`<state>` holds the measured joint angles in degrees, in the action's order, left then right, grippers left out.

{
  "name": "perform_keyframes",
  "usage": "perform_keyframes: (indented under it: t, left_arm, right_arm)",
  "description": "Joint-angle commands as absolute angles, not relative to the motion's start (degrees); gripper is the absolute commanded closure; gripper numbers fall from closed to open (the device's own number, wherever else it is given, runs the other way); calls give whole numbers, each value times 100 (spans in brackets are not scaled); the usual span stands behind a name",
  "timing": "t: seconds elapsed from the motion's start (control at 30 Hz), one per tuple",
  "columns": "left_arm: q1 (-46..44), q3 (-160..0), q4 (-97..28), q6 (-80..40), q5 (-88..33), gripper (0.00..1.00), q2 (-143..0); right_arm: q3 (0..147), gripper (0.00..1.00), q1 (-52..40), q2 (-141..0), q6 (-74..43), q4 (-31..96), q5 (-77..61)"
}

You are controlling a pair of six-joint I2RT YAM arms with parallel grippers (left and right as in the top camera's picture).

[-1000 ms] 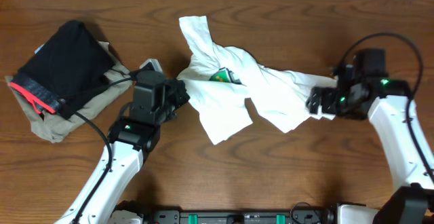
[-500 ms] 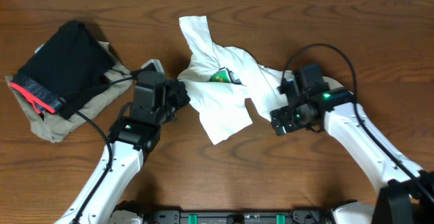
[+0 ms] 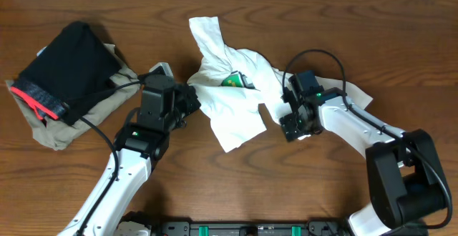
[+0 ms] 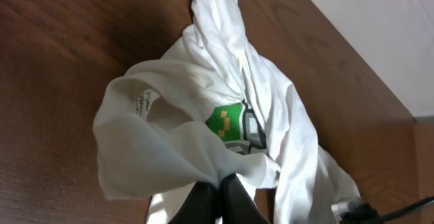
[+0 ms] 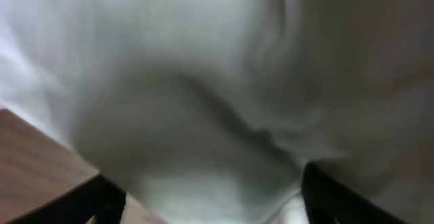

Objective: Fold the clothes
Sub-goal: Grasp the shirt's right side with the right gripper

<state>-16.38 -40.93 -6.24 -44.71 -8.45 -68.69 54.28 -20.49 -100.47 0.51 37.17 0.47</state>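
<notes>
You're in the spreading-out stage, not folding yet: the white T-shirt (image 3: 236, 111) lies crumpled and twisted mid-surface (image 3: 322, 193), one end roped up toward the far edge. Your left end effector (image 3: 192, 96) is pinched together on a gathered edge of the shirt, clear in the left wrist view. Your right end effector (image 3: 292, 127) sits on the shirt's right side. Its fingers stand apart at the corners of the right wrist view, blurred white cloth bulging between them, nothing clamped. I'd judge the next move calls for closing on that cloth and drawing the two sides apart to flatten it.

Writing? The green-and-grey square graphic (image 4: 229, 123) shows, half buried in folds. A neck label (image 4: 143, 104) carries small dark print, too tiny to read. The black garment (image 3: 68, 64) sits folded on the tan one (image 3: 43, 132), well apart at the left.
</notes>
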Motion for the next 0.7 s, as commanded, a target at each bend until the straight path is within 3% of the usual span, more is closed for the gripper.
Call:
perform_keyframes:
  t: [0.0, 0.03, 0.3, 0.47, 0.5, 0.57, 0.67]
  left_arm:
    - [-1614, -4115, -646, -4351, -816, 94, -6860]
    - [-1614, -4117, -644, -4351, -816, 94, -6860]
    - [-1614, -4117, -646, -4351, -816, 94, -6860]
    - [-1614, -4115, -661, -4351, -814, 94, -6860]
    - [-1614, -4115, -663, -4351, -816, 93, -6860]
    - [-1614, -4115, -679, -4351, -816, 94, -6860]
    - [-1614, -4115, -707, -4348, -816, 94, -6860]
  right_arm:
    - [5345, 83, -2108, -10425, -93, 3701, -14]
    - [5345, 99, -2106, -10427, -217, 3697, 36]
    - [6007, 99, -1999, -9500, -1116, 3618, 1774]
    - [6989, 99, -1295, -9070, -1190, 2827, 3326]
    - [7124, 96, -1031, -9089, -1428, 2639, 3651]
    - [7321, 64, -495, -9157, -1988, 2615, 3468]
    - [7404, 40, 222, -9251, -2056, 2821, 1938]
